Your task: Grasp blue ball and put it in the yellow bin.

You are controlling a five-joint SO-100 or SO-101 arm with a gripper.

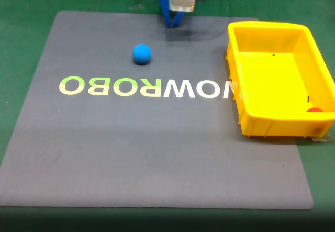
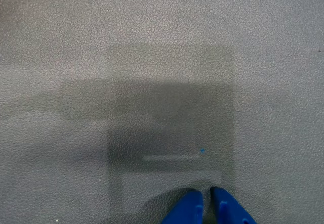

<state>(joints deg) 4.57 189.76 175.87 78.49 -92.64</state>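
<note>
From the fixed view I see the gripper (image 1: 173, 23) at twelve o'clock on the mat (image 1: 157, 153), pointing down near the mat's far edge, its blue tips drawn to a single point. In the wrist view the two fingers (image 2: 188, 210) come up from the six o'clock edge with only a thin dark slit between them, so I read the jaws as together, or all but together, with nothing between them. They touch no object; whether the tips touch the mat I cannot tell. Grey textured mat lies ahead of them, crossed by the arm's shadow. The ball (image 1: 142, 53) sits on the mat at about eight o'clock from the gripper, near it but apart, just above the printed lettering (image 1: 146, 87). The bin (image 1: 251, 122) stands at three o'clock on the mat, well apart from the ball, upright with its open top facing up. In its near right corner, at about five o'clock inside it, I see a small red-orange object (image 1: 314, 109) against the wall. Green table (image 1: 26, 43) shows around the mat.
</note>
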